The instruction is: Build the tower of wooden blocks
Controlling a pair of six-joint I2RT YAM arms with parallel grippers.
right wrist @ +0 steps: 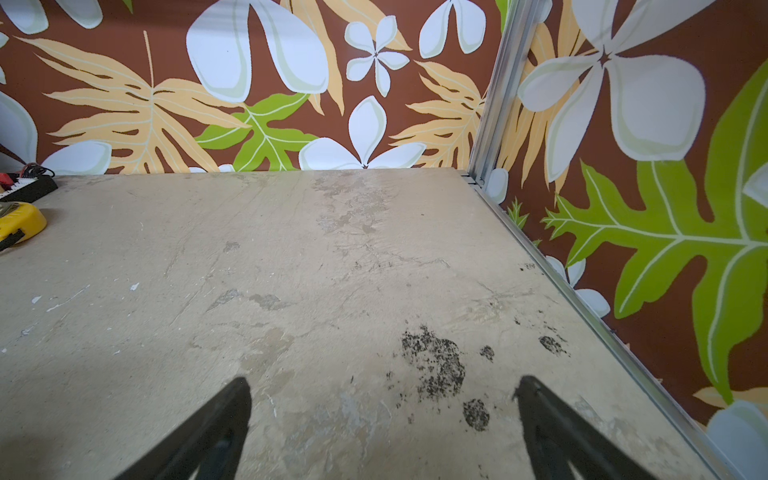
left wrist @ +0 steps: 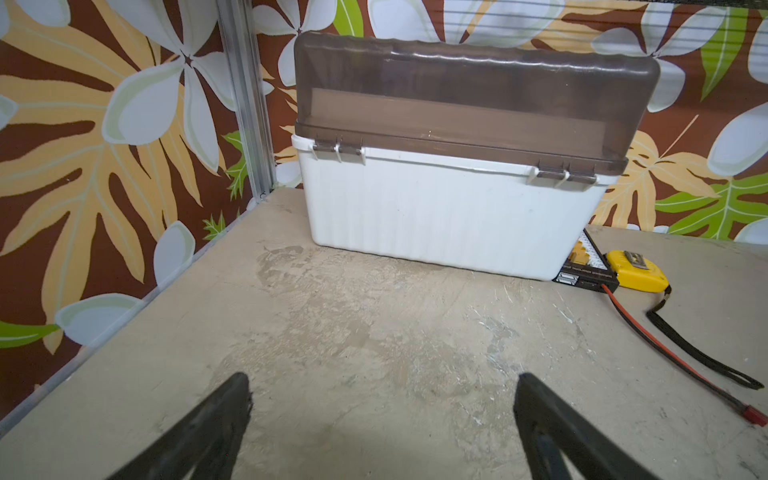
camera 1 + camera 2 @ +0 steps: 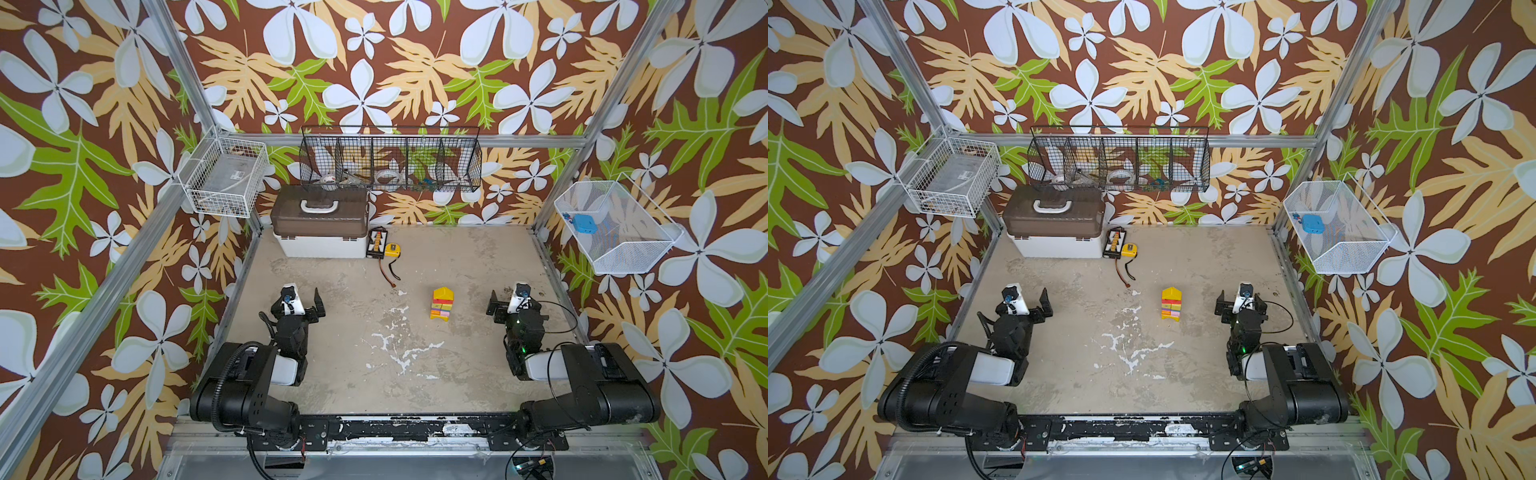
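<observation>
The tower [image 3: 441,303] [image 3: 1172,304] is a narrow stack of small painted blocks standing upright. It has a yellow base with a notch cut in its underside, then thin layers of pink, orange, yellow and tan. Above those sits a red piece, and a yellow pointed block caps it. In both top views it stands alone on the worktop [image 3: 374,357], right of the middle and about midway from front to back.

The mottled beige worktop is closed in by a patterned wall at the back and metal frame rails along both sides. The arm bases sit along the front edge. The back left corner holds a white toolbox [image 3: 320,232] with a brown lid. Just beside the toolbox are a black board [image 3: 376,243] and a yellow tape measure [image 3: 392,249], and a red and black cord [image 3: 390,274] trails from them toward the middle. The rest of the surface around the tower is bare on every side.

The left fingers [image 2: 216,428] are spread wide over bare worktop with nothing between them, facing the toolbox and well apart from the tower. The right fingers [image 1: 552,428] are likewise spread wide and hold nothing, pointing toward the back right corner. The tower stands near them on their inner side, not touching.
</observation>
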